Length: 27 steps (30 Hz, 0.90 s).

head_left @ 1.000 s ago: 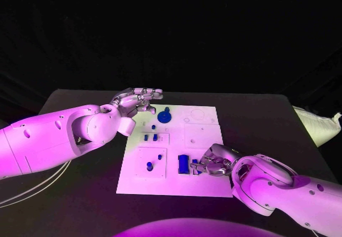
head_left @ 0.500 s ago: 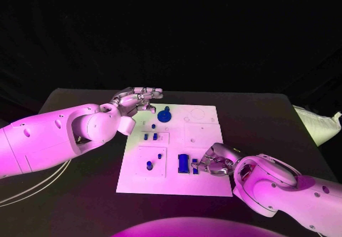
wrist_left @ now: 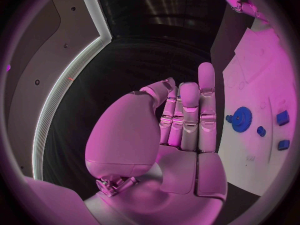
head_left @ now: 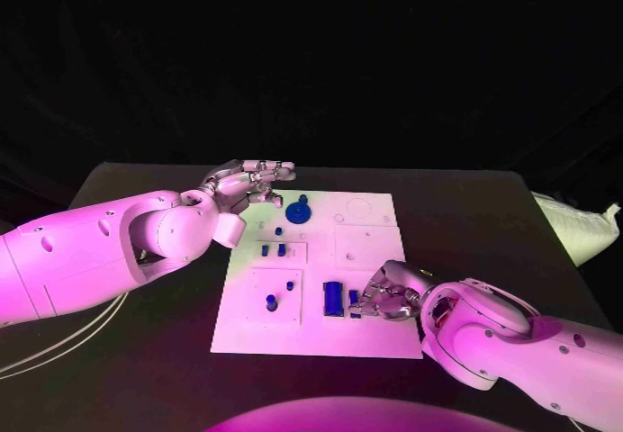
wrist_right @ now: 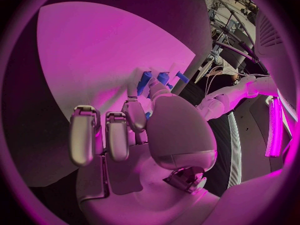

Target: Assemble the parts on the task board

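The white task board (head_left: 364, 247) lies mid-table. A blue gear (head_left: 300, 212) sits near its far edge, also in the left wrist view (wrist_left: 240, 119). Small blue parts (head_left: 273, 249) stand left of centre, and two more (head_left: 272, 301) sit in the near-left plate. A blue block (head_left: 334, 298) stands near the front edge. My right hand (head_left: 387, 295) hovers over the board beside the block, its thumb and a finger pinching a small blue part (wrist_right: 145, 80). My left hand (head_left: 247, 184) hovers over the board's far-left corner with its fingers extended and nothing in it (wrist_left: 181, 130).
A pale bag (head_left: 578, 225) lies at the table's right edge. The black table (head_left: 143, 189) runs on to the left and right of the board. White cables (head_left: 52, 346) hang at the near left.
My right hand has shifted slightly at the board's front edge, staying beside the blue block. My left hand has barely moved.
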Each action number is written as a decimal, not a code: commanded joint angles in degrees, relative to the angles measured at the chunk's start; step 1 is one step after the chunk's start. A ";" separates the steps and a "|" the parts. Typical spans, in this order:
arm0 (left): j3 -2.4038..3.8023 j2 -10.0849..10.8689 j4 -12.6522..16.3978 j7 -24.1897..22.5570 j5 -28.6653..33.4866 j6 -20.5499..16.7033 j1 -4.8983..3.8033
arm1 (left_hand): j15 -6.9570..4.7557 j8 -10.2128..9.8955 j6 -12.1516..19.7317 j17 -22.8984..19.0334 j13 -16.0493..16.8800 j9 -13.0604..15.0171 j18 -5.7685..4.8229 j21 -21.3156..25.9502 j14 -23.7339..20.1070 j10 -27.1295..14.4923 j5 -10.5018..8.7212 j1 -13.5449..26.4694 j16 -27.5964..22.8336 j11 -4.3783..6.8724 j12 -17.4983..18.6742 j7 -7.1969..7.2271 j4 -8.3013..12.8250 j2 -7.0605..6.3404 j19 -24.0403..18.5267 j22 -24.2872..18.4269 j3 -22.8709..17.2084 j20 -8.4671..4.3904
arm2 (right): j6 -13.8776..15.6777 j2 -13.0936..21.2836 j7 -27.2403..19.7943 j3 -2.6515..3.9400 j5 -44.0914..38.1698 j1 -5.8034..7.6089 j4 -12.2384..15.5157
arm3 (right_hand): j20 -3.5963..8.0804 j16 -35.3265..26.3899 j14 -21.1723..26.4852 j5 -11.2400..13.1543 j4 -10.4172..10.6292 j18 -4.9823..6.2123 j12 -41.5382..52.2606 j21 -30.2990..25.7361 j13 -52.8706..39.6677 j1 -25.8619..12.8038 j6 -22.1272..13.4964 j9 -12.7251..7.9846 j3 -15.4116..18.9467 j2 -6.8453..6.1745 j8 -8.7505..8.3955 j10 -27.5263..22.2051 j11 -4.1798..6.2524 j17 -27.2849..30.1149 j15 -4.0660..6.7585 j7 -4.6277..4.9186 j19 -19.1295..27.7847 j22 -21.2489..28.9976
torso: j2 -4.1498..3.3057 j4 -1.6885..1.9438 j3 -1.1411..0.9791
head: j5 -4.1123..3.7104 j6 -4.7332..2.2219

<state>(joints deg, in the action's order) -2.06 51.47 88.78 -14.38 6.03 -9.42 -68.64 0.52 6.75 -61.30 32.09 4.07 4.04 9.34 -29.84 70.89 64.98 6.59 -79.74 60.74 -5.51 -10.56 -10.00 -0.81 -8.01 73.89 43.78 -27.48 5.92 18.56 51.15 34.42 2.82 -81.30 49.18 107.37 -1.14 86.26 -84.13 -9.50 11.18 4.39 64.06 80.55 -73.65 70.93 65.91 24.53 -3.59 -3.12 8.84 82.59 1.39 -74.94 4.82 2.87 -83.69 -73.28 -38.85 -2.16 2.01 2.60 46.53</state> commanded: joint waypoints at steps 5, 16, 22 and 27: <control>0.04 -0.13 0.04 -0.21 -0.18 1.12 -0.03 | 0.00 0.18 0.29 -0.06 -0.07 -0.05 1.06 0.13 -0.34 -0.38 0.18 -0.11 -0.18 -0.20 -0.22 0.08 0.39 0.38 -0.57 -0.06 0.04 0.01 | -1.70 -0.79 -0.33 -0.02 -1.25 -0.10 -2.08 | 0.31 0.28 -4.80 1.51 -1.20 -0.93 0.60 0.39 0.07 2.53 0.58 0.09 -0.02 1.08 -0.30 0.33 0.16 -9.59 0.45 -0.01 -0.34 -0.18 | -0.07 0.01 -0.03 | 0.18 0.18; 0.03 -0.12 0.00 -0.19 -0.18 1.14 -0.03 | 0.00 0.18 0.29 -0.06 -0.07 -0.05 1.06 0.13 -0.34 -0.38 0.18 -0.11 -0.18 -0.20 -0.22 0.08 0.39 0.38 -0.57 -0.06 0.04 0.01 | -0.44 -0.77 -0.89 -0.02 -1.55 -0.16 -2.02 | 0.27 0.29 -4.80 3.29 -0.88 -0.93 0.70 0.38 0.01 1.92 0.66 0.08 1.02 1.57 -0.37 0.40 0.05 -9.61 0.37 0.12 -0.32 -0.19 | 0.00 -0.06 -0.04 | 0.23 0.10; 0.03 -0.10 -0.03 -0.21 -0.18 1.14 -0.03 | 0.00 0.18 0.29 -0.06 -0.07 -0.05 1.06 0.13 -0.34 -0.38 0.18 -0.11 -0.18 -0.20 -0.22 0.08 0.39 0.38 -0.57 -0.06 0.04 0.01 | 2.20 -0.23 -3.21 0.00 -0.26 -0.17 -1.43 | 0.19 0.14 -4.76 3.54 -0.01 -0.90 0.46 0.27 0.14 0.56 0.58 0.06 2.45 1.12 -0.47 0.30 -0.08 -9.40 0.27 0.25 -0.24 -0.03 | 0.00 -0.02 -0.03 | 0.05 0.07; 0.02 -0.07 -0.10 -0.24 -0.18 1.09 -0.02 | 0.00 0.18 0.29 -0.06 -0.07 -0.05 1.06 0.13 -0.34 -0.38 0.18 -0.11 -0.18 -0.20 -0.22 0.08 0.39 0.38 -0.57 -0.06 0.04 0.01 | 5.22 1.19 -8.10 0.16 4.81 -0.01 -0.88 | 0.00 -0.52 -4.54 0.07 1.14 -0.63 -0.51 -0.53 0.64 -0.87 -0.16 -0.12 4.85 0.02 -0.97 -0.31 -0.38 -8.44 0.03 0.58 0.29 1.26 | 0.02 0.00 -0.01 | 0.11 -0.01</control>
<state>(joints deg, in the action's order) -2.07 51.46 88.67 -14.34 6.01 -9.34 -68.63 0.63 6.75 -61.30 32.10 4.07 4.04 9.34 -29.84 71.00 64.98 6.59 -79.74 60.74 -5.51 -10.56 -10.00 -0.81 -8.01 73.89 43.78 -27.48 5.92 20.71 52.09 30.92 2.90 -80.45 49.12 106.30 -1.06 85.97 -84.13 -9.01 12.24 4.39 63.83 80.21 -72.84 70.77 65.85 24.40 0.93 -2.95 8.10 81.79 0.60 -74.92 4.81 3.33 -83.76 -72.16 -38.84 -2.20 1.98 2.69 46.55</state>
